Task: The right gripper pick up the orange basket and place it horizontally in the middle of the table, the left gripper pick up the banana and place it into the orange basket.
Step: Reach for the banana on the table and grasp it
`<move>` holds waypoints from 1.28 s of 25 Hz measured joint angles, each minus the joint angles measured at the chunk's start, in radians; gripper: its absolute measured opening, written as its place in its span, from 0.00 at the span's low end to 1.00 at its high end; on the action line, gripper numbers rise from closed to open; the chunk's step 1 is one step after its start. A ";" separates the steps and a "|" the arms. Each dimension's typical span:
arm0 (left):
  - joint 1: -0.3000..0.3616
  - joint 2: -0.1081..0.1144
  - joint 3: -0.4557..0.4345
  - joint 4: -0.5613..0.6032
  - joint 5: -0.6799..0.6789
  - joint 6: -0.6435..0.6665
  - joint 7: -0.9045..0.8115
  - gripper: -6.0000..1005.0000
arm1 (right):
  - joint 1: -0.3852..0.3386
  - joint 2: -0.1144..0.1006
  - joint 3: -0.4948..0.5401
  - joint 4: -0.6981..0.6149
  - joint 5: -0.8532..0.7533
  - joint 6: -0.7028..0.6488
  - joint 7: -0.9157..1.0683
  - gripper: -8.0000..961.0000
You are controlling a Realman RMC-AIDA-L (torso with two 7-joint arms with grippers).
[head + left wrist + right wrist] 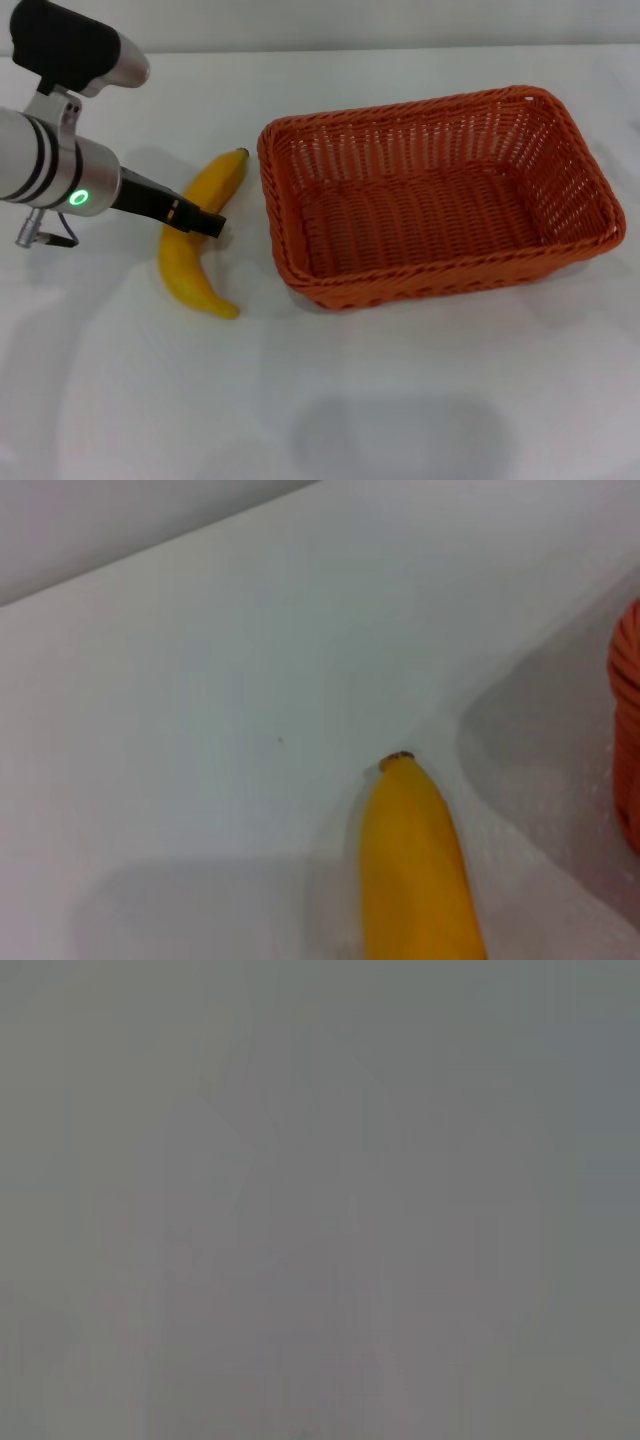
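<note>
The yellow banana (188, 268) lies on the white table (420, 400), just left of the orange basket (440, 283). The basket stands upright and empty, its long side running across the table. My left gripper (207, 222), on the green-lit arm, reaches in from the left and sits over the banana's middle. In the left wrist view the banana (415, 870) fills the near part, stem tip pointing away, and a sliver of the basket (628, 680) shows at the edge. The right gripper is out of view; its wrist view is a blank grey.
The left arm's silver body (50, 170) and black housing (65, 45) occupy the far left of the table. A soft shadow (395, 435) falls on the near tabletop.
</note>
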 joint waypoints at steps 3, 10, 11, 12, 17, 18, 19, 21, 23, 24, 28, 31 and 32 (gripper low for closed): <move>-0.012 0.000 0.000 -0.020 0.000 -0.005 0.000 0.85 | 0.001 0.000 0.000 0.000 0.000 0.001 0.000 0.74; -0.015 0.000 0.000 -0.027 0.000 -0.011 0.000 0.85 | 0.001 0.000 0.000 0.000 0.000 0.010 0.000 0.74; -0.015 0.000 0.000 -0.027 0.000 -0.011 0.000 0.85 | 0.002 0.000 0.000 0.000 0.000 0.011 0.000 0.74; -0.015 0.000 0.000 -0.027 0.000 -0.011 0.000 0.85 | 0.002 0.000 0.000 0.000 0.000 0.011 0.000 0.74; -0.015 0.000 0.000 -0.029 -0.014 -0.011 0.000 0.85 | 0.004 0.000 0.000 0.000 0.000 0.020 0.000 0.74; -0.015 0.000 0.000 -0.029 -0.019 -0.010 0.000 0.85 | 0.004 0.000 0.000 0.000 0.000 0.022 0.000 0.74; -0.015 0.000 0.000 -0.029 -0.022 -0.009 0.000 0.85 | 0.004 0.000 0.000 0.000 0.000 0.023 0.000 0.74; -0.015 0.001 0.000 -0.029 -0.024 -0.007 -0.002 0.85 | 0.005 -0.001 0.000 0.000 0.000 0.024 0.000 0.74; -0.015 0.001 0.000 -0.029 -0.024 -0.002 -0.005 0.85 | 0.005 -0.001 0.002 0.000 0.000 0.024 0.000 0.74; -0.015 0.001 0.000 -0.029 -0.024 -0.002 -0.005 0.85 | 0.005 -0.001 0.002 0.000 0.000 0.024 0.000 0.74; -0.015 0.002 0.000 -0.029 -0.025 0.009 -0.007 0.85 | 0.005 -0.001 0.003 0.000 0.000 0.024 0.000 0.74; -0.014 0.002 0.000 -0.027 -0.025 0.017 -0.007 0.85 | 0.005 -0.002 0.003 0.000 0.000 0.024 0.000 0.74; -0.012 0.002 0.000 -0.022 -0.025 0.024 -0.008 0.85 | 0.005 -0.002 0.004 0.000 0.000 0.024 0.000 0.74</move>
